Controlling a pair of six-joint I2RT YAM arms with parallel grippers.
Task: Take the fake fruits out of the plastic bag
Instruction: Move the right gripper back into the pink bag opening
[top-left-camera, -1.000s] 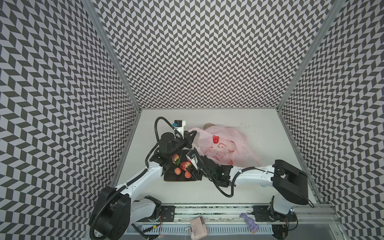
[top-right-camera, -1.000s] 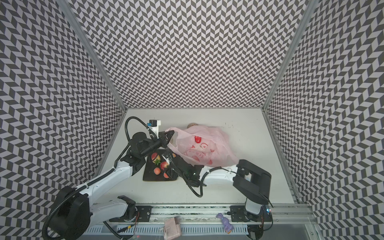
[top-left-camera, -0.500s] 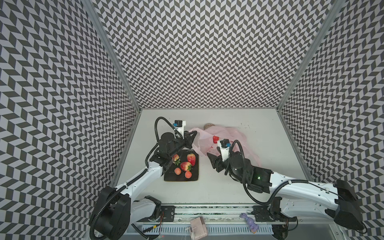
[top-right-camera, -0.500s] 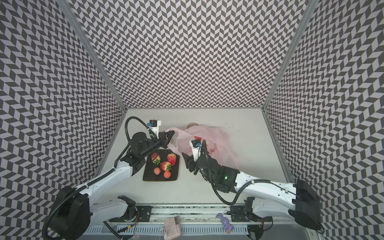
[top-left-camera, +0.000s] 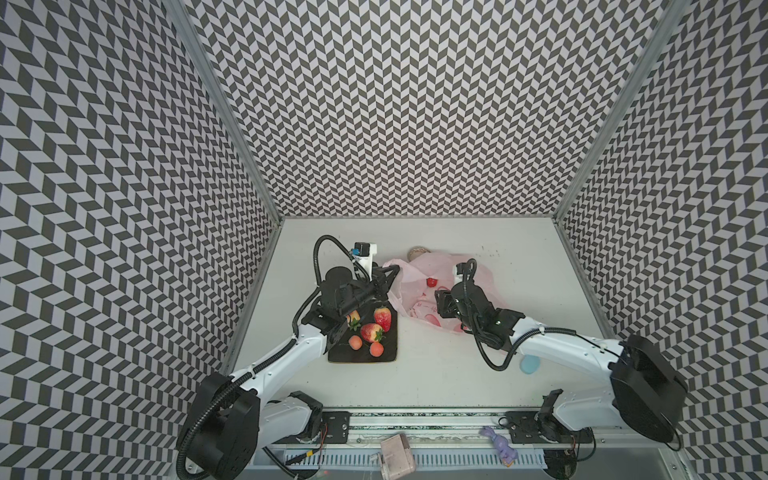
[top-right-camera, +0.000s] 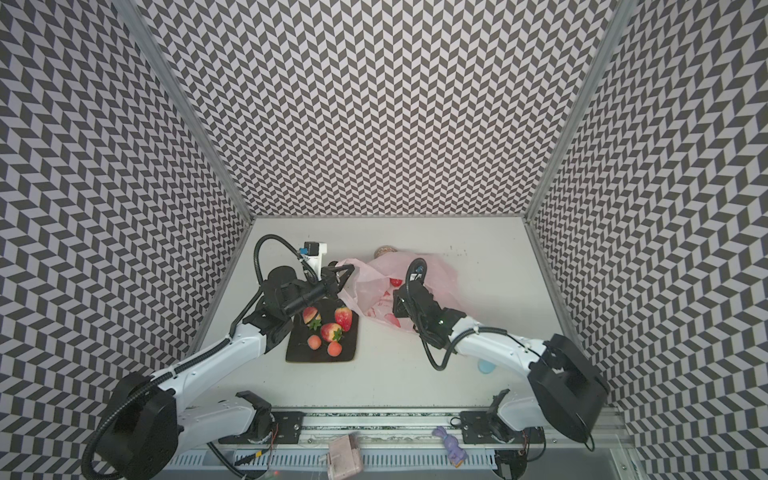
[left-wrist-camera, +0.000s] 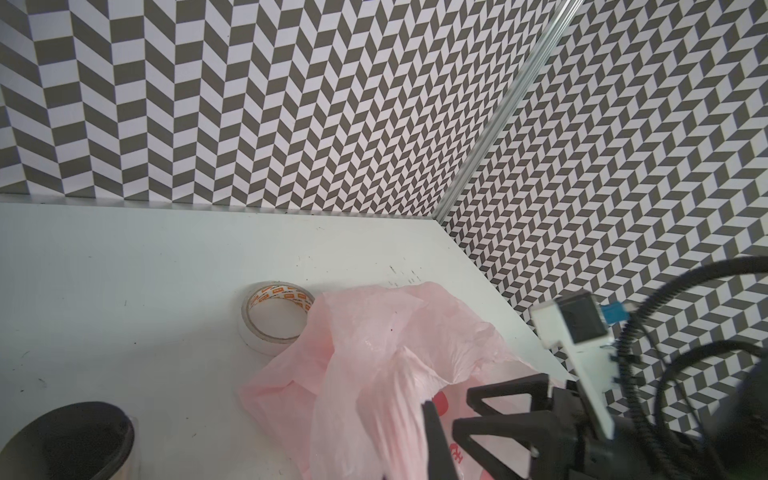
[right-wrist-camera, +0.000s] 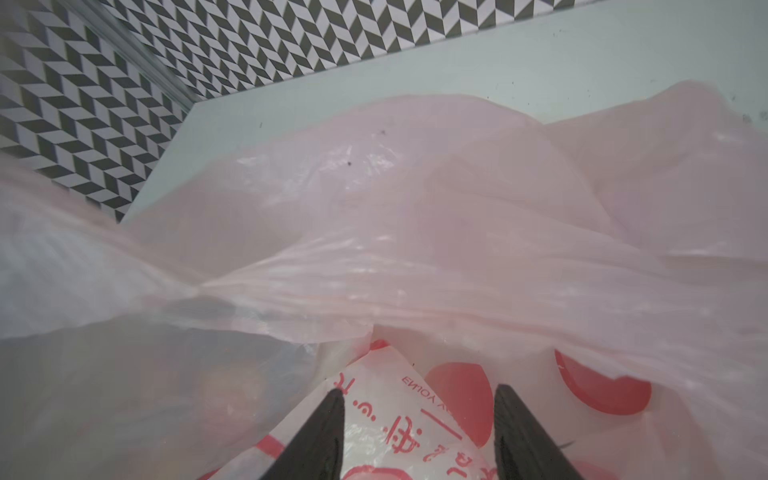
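"Six fake fruits show from above, counted left to right. On the flat square black tray (top-left-camera: 345, 356) sit three glossy red strawberries (top-left-camera: 382, 318), one half hidden under the left arm, and two small round orange-pink balls (top-left-camera: 355, 342). One more red strawberry (top-left-camera: 432, 282) lies in the mouth of the thin, crinkly pink plastic bag (top-left-camera: 409, 291), just right of the tray."

"And the claws?"

"At the far corner of the tray, the left gripper (top-left-camera: 390, 274) is clenched on a gathered fold of the bag's rim, lifting the mouth open. Further right, the right gripper (right-wrist-camera: 419, 390) has its jaws apart and empty, poised over the printed film at the opening."

"So the step is reaching in for that strawberry?"

"That's my judgement. Doing it well means holding the left pinch high and steady while the right jaws slide in under the loose upper sheet. They should straddle the berry's body rather than its cap. They should close only when no film lies between pad and fruit, or the bag will lift too."

"Anything else around?"

"One roll of pale tape (top-left-camera: 417, 252) sits against the bag's far edge, and one light blue thing (top-left-camera: 530, 365) lies by the right arm. I cannot tell whether more fruit hides deeper inside."
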